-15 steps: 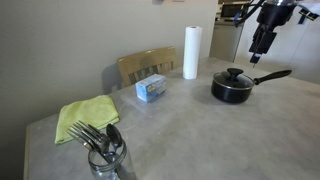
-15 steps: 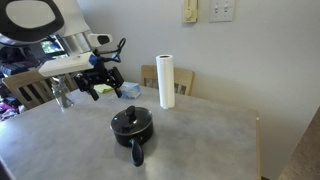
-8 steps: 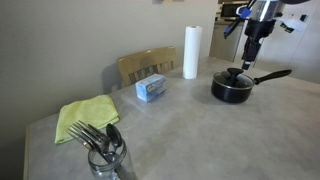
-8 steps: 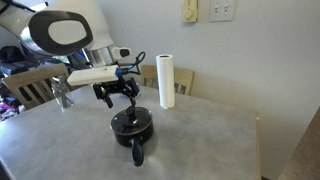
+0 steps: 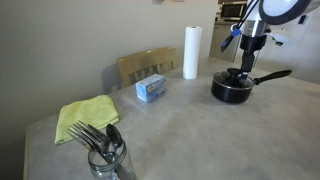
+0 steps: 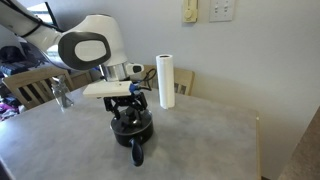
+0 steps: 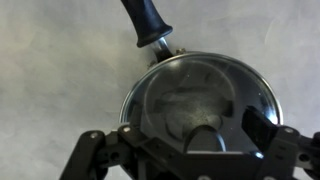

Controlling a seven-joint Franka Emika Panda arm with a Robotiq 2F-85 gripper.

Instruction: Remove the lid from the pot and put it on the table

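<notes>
The small black pot (image 5: 230, 90) stands on the grey mottled table (image 5: 180, 130), its long handle (image 5: 272, 75) pointing away from the arm. The glass lid (image 7: 200, 85) sits on the pot and fills the wrist view, with the pot handle (image 7: 148, 20) at the top. My gripper (image 5: 246, 68) hangs straight down over the lid. It is open, with the fingers on either side of the black knob (image 7: 203, 138) and a gap still showing. In an exterior view the gripper (image 6: 131, 106) sits just above the pot (image 6: 132, 128).
A white paper towel roll (image 5: 190, 52) stands behind the pot, also seen in an exterior view (image 6: 166, 80). A wooden chair (image 5: 145, 65), a blue box (image 5: 152, 88), a green cloth (image 5: 85, 115) and a glass jar of cutlery (image 5: 105, 150) lie further along the table.
The arm has swung in from beside the pot and come down over it. The gripper now straddles the lid's knob. The pot and lid have not moved.
</notes>
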